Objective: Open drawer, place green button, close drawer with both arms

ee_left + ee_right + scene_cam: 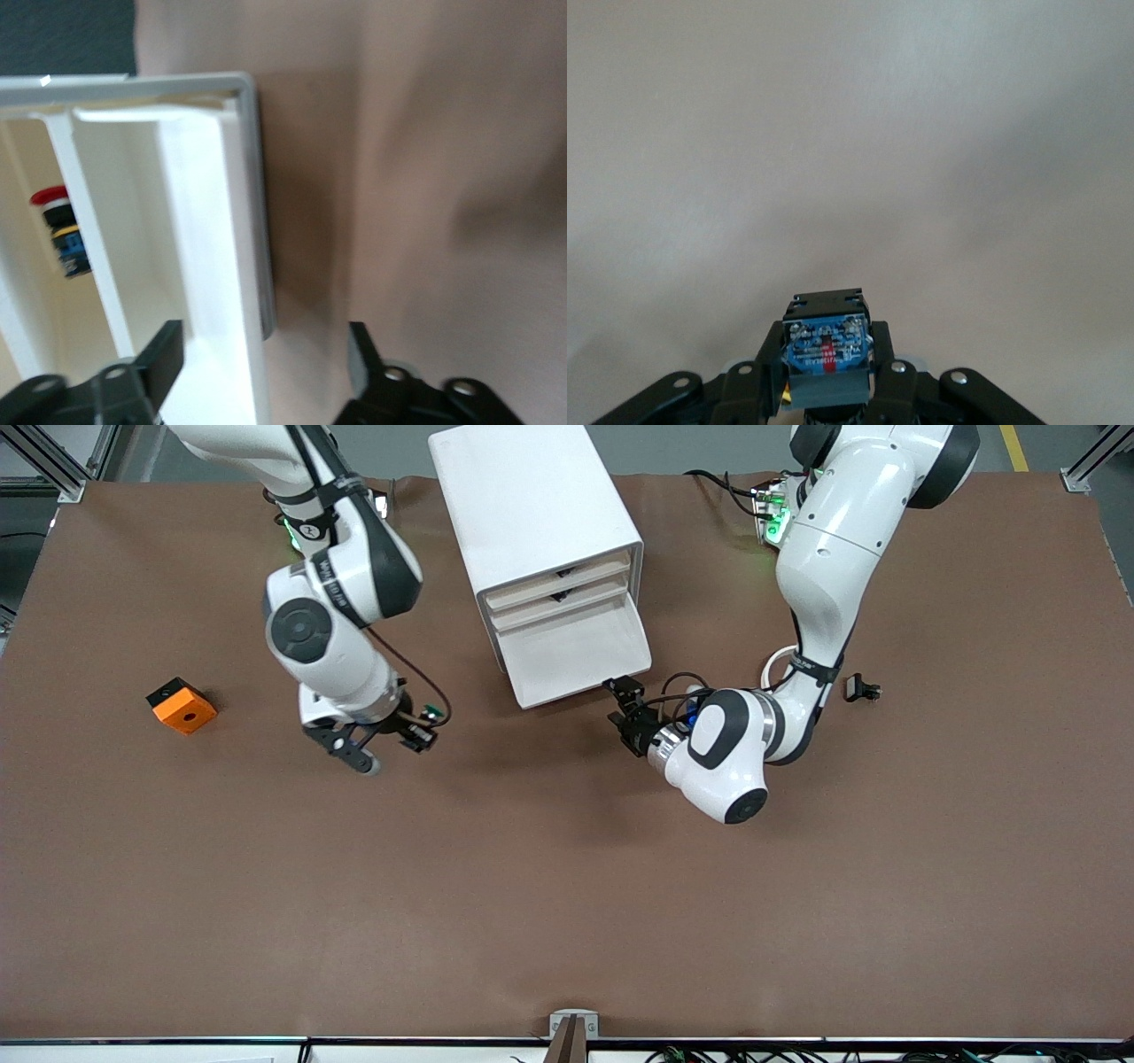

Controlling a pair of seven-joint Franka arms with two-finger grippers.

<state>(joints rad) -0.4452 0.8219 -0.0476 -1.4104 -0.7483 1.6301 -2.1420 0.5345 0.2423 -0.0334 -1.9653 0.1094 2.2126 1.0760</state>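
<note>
The white cabinet stands at the middle back of the table. Its bottommost drawer is pulled out. My left gripper is at the drawer's front corner toward the left arm's end. In the left wrist view the left gripper is open, with the drawer's front wall between its fingers. My right gripper is over bare table beside the cabinet, toward the right arm's end. It is shut on the button, whose green cap shows. The right wrist view shows the right gripper clamped on the button's blue base.
An orange square block lies toward the right arm's end of the table. Small black parts and a white arc lie near the left arm. A red-capped button shows inside the cabinet in the left wrist view.
</note>
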